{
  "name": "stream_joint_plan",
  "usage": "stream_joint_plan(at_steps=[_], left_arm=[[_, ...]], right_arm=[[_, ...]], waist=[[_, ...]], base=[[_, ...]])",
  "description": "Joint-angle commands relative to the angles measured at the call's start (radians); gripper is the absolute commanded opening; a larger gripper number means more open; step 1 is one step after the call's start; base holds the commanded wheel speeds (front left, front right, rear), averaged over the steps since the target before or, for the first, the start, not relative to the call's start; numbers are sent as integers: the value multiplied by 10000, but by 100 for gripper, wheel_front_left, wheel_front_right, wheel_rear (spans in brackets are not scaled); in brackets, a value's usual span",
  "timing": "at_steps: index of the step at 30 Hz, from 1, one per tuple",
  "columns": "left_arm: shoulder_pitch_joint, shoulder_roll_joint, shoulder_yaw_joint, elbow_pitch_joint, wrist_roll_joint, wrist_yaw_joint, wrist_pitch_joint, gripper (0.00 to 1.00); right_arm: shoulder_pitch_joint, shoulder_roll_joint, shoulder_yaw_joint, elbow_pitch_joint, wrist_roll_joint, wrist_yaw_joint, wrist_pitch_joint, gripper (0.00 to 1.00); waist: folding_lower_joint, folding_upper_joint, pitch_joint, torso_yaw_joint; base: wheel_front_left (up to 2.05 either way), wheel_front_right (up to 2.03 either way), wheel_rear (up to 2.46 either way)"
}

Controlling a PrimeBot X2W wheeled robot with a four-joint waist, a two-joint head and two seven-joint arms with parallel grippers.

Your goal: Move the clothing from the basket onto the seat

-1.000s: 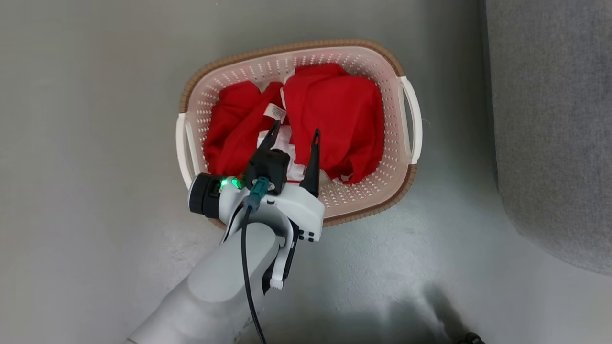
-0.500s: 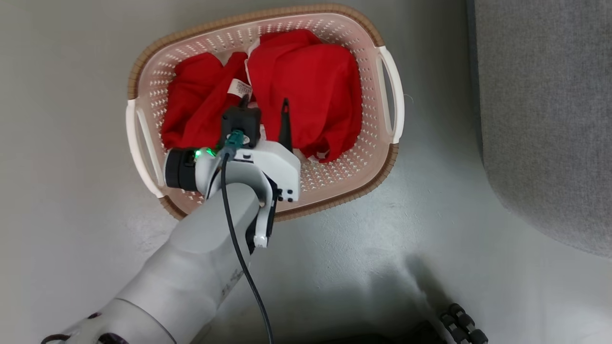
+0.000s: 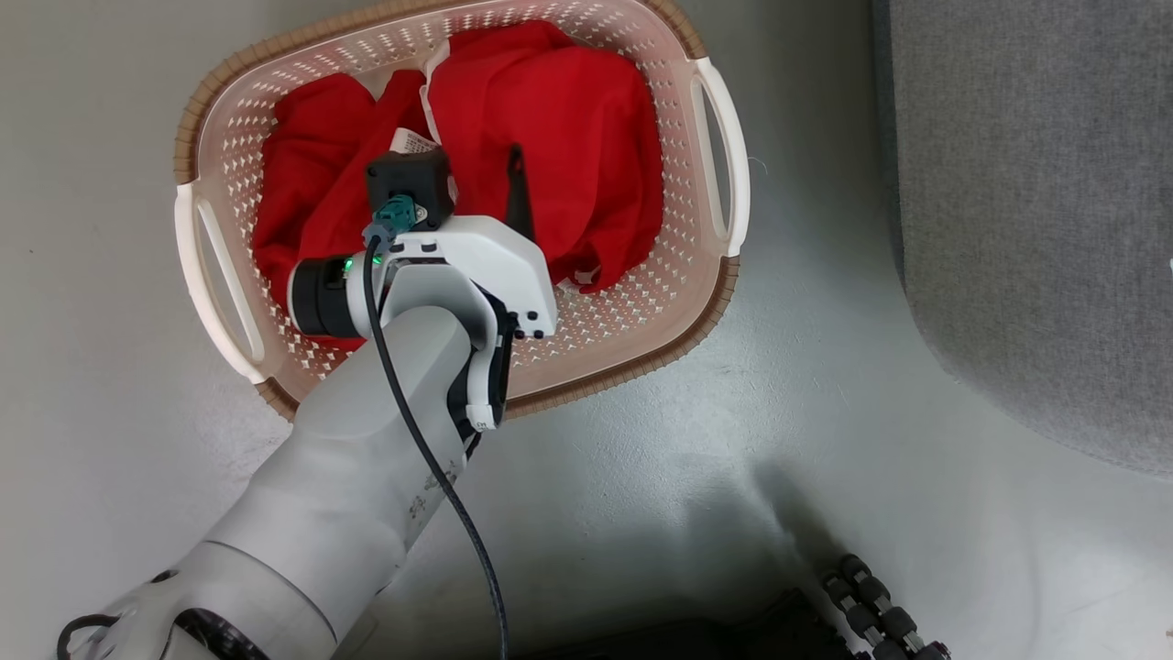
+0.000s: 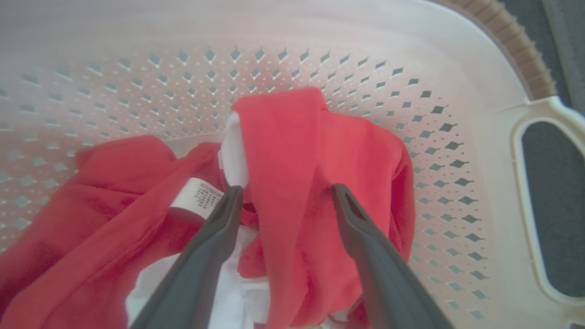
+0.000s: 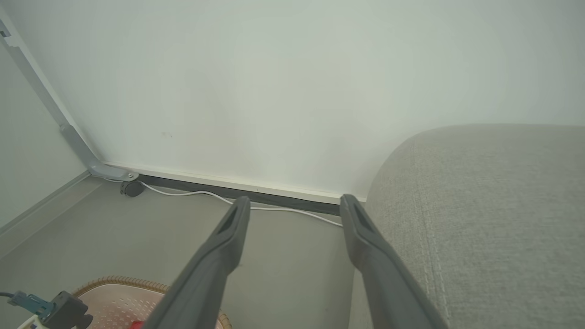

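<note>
Floor [image 3: 825, 412] pale grey, wall [image 5: 292, 91] white, seat [image 3: 1026, 229] nearby

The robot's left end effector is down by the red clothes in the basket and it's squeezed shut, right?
Not quite. The left end effector is down by the red clothes in the basket, but it is open, not squeezed shut. The left wrist view shows its two fingers spread apart with a red fold between them.
</note>
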Motion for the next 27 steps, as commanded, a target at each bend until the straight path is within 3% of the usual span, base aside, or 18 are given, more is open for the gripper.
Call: stream_joint_plan(at_steps=[1, 2, 7, 27], left_arm=[[14, 18, 117, -205, -169, -176, -61, 36], [26, 18, 114, -224, -250, -296, -61, 0], [56, 18, -86, -348, -161, -642, -61, 0], [2728, 18, 1615, -2432, 2686, -829, -61, 0]], right_arm=[[322, -158, 65, -228, -19, 42, -57, 100], [312, -148, 73, -206, -29, 42, -57, 100], [349, -80, 29, -12, -5, 42, -57, 100], [1379, 154, 554, 1184, -157, 42, -57, 100]], waist=[[-1, 0, -16, -3], [-1, 0, -30, 1], [-1, 0, -304, 127], [-1, 0, -3649, 750]], base=[[0, 0, 0], [0, 0, 0], [0, 0, 0], [0, 0, 0]])
